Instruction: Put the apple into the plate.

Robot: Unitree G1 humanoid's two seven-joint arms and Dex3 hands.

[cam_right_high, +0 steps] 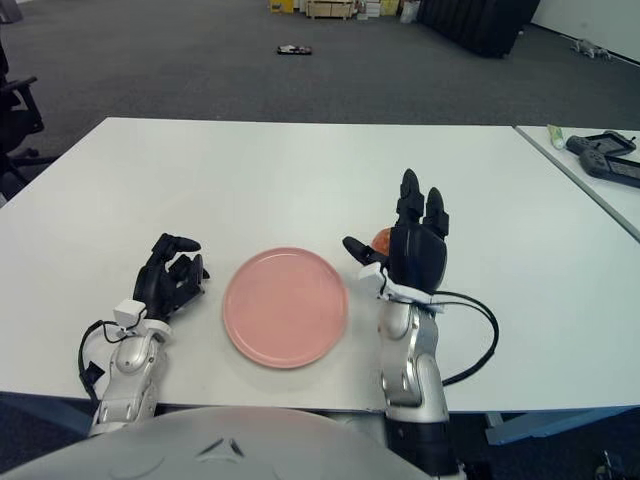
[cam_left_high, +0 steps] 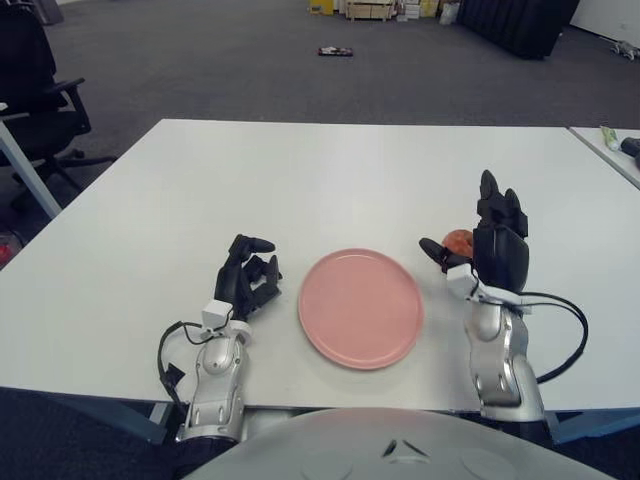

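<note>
The apple (cam_left_high: 459, 240) lies on the table (cam_left_high: 300, 180) just right of the plate (cam_left_high: 360, 307), mostly hidden behind the right hand (cam_left_high: 497, 245), whose spread fingers point forward above it, not yet round it, while the left hand (cam_left_high: 247, 275) shows curled, empty, left of the plate.

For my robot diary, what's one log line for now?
right hand: open beside apple | apple: on table | plate: empty | left hand: idle

The apple (cam_left_high: 459, 240) is mostly hidden behind the right hand (cam_left_high: 497, 243), but it's not actually gripped yet. Office chair (cam_left_high: 35, 90) gets cut off at the left edge.
</note>
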